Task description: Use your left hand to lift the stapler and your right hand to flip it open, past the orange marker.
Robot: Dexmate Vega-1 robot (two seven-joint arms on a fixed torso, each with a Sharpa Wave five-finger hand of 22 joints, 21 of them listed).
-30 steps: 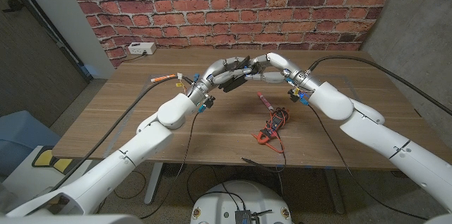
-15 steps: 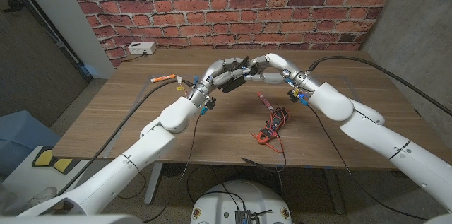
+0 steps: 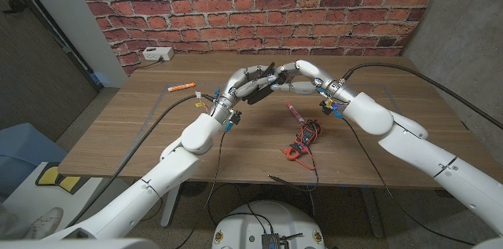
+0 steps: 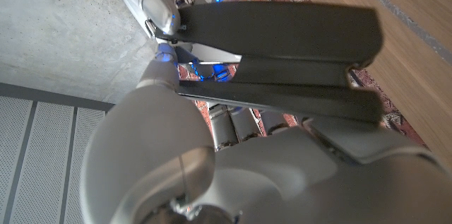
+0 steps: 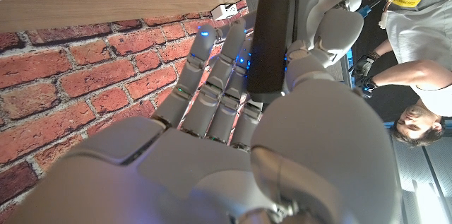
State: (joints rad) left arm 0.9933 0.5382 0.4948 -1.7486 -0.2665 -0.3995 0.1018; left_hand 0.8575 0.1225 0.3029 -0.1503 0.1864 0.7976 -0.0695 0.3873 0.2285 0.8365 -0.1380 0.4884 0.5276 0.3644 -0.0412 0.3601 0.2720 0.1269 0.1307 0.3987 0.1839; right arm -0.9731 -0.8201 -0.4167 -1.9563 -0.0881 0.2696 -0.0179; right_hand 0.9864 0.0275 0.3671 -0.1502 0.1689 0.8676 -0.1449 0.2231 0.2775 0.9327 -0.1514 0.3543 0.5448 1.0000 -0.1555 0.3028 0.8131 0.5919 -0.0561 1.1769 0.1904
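The right hand grips the stapler (image 3: 260, 86) clear of the bench (image 3: 141, 131) so the left hand's fingers can work its arm.

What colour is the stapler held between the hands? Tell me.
Black, clearest in the left wrist view: stapler.

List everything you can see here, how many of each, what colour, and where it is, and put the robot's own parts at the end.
Black metal stapler: one, black, held up above the table's far middle between both hands, partly opened in the left wrist view.
Orange marker: one, orange, lying on the table at far left.
Red pen-like stick: one, red, on the table near the middle.
Red and black tangled tool: one, toward the table's near edge.
White box: one, at the far left corner by the brick wall.
Wooden table: one, brown.
Left robot hand: one, white, at the stapler.
Right robot hand: one, white, grips the stapler's other end.
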